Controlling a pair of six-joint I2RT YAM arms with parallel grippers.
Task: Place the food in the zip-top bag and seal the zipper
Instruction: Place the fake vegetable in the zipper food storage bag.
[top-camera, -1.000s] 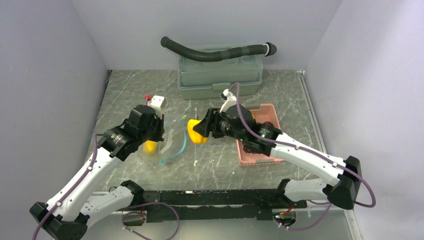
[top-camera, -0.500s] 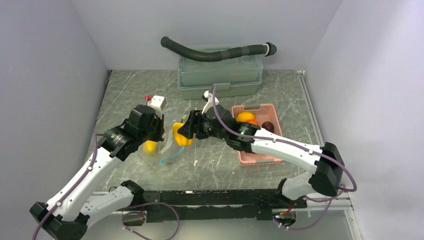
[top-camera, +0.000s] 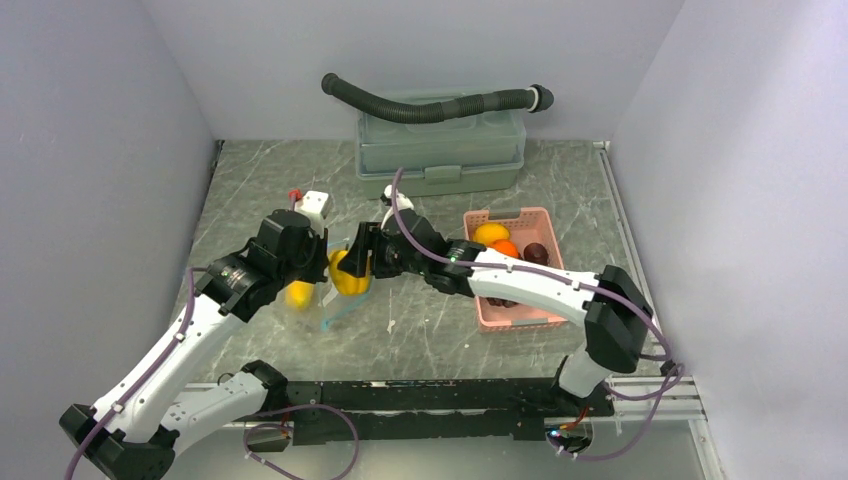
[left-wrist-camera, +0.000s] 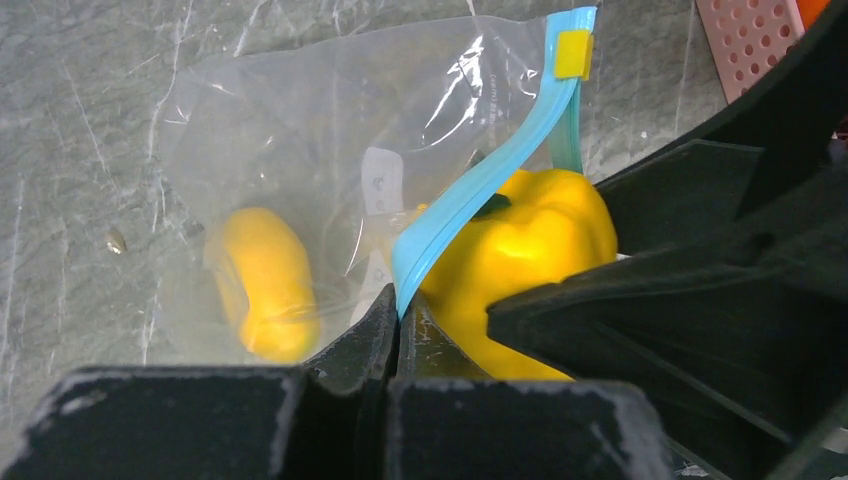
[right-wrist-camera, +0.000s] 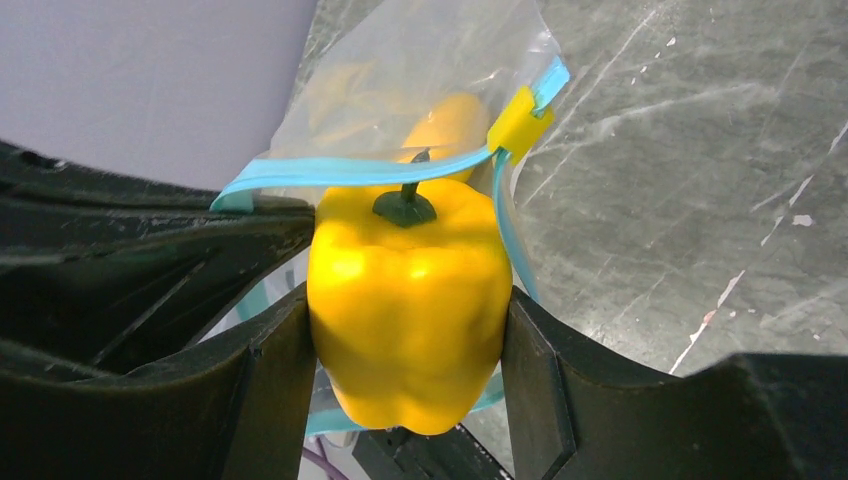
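Food sits in two containers. The clear zip-top bag (left-wrist-camera: 330, 130) lies on the table (top-camera: 430, 330) with one yellow lemon-like piece (left-wrist-camera: 265, 285) inside. The left gripper (left-wrist-camera: 395, 318), fingers pressed together, pinches the bag's teal zipper (left-wrist-camera: 480, 190), which carries a yellow slider tab (left-wrist-camera: 573, 52) at its far end. At the bag's mouth the right gripper (right-wrist-camera: 405, 350) clamps a yellow bell pepper (right-wrist-camera: 405, 290), stem towards the opening, with one teal edge arching over the stem. The pink basket (top-camera: 500, 322) to the right holds a yellow-orange fruit (top-camera: 489, 234), an orange ball (top-camera: 505, 247) and a dark purple piece (top-camera: 537, 252). Behind, a closed green case (top-camera: 440, 150) carries a black corrugated hose (top-camera: 430, 105) on its lid.
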